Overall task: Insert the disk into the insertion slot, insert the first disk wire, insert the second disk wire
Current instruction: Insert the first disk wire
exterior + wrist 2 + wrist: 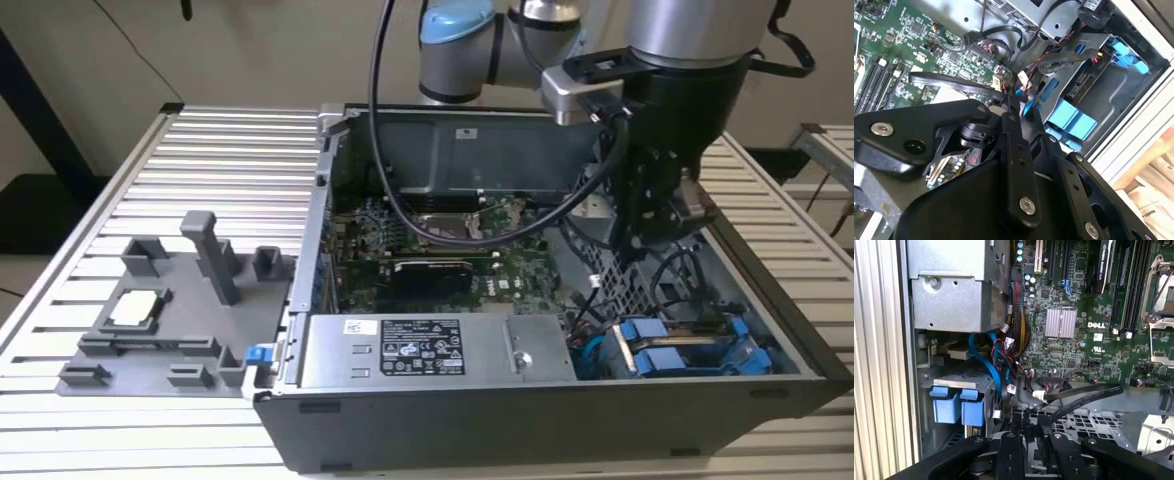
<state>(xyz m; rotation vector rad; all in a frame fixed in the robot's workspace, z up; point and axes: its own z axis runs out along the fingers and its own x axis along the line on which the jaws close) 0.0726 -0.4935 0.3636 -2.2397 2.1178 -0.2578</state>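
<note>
Now, your one computer case (561,400) sits open on a ribbed metal table (227,140) before a pale wall (267,50), beside one grey fixture tray (187,300). One disk (681,355) lies in the insertion slot (1116,100), showing two blue tabs. Your gripper (1030,432) pinches one black wire (1089,395).

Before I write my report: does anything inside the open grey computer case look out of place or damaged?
Nothing looks damaged or spilled. Only the flat black cable stands out: it arcs loosely over the perforated grey metal cage towards the gripper.
</note>
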